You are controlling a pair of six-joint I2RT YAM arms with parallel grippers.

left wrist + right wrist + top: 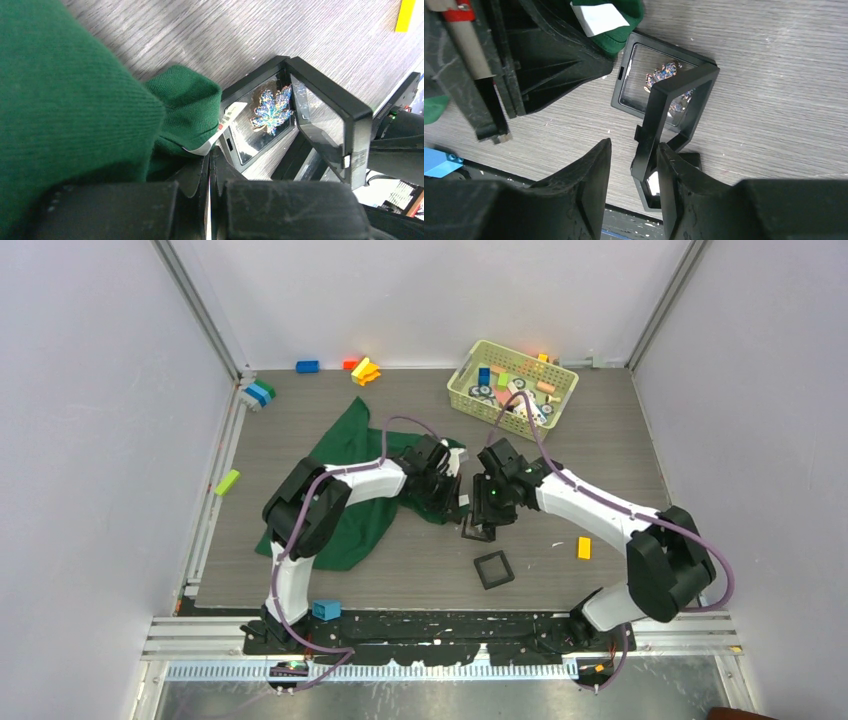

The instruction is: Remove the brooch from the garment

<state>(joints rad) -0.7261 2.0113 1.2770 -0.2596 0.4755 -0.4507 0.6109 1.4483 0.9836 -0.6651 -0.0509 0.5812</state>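
Note:
The dark green garment (pixel 345 495) lies left of centre, and its cloth fills the left of the left wrist view (pixel 75 100). The brooch (pixel 271 110), a glittery leaf shape, lies off the garment in the base of an open black square case (pixel 240 150); it also shows in the right wrist view (pixel 664 72). My left gripper (pixel 211 152) is shut on the garment's white label (pixel 200 149), right beside the case. My right gripper (pixel 634 145) is open, with the raised case lid (pixel 676 112) standing between its fingers against the right one. In the top view the arms hide the brooch.
A second black square tray (pixel 493 569) lies just nearer the bases. A yellow-green basket (pixel 470 400) of toy blocks stands at the back right. Loose blocks: yellow (pixel 584 548), blue (pixel 326 610), green (pixel 227 482), several along the back wall (pixel 365 370).

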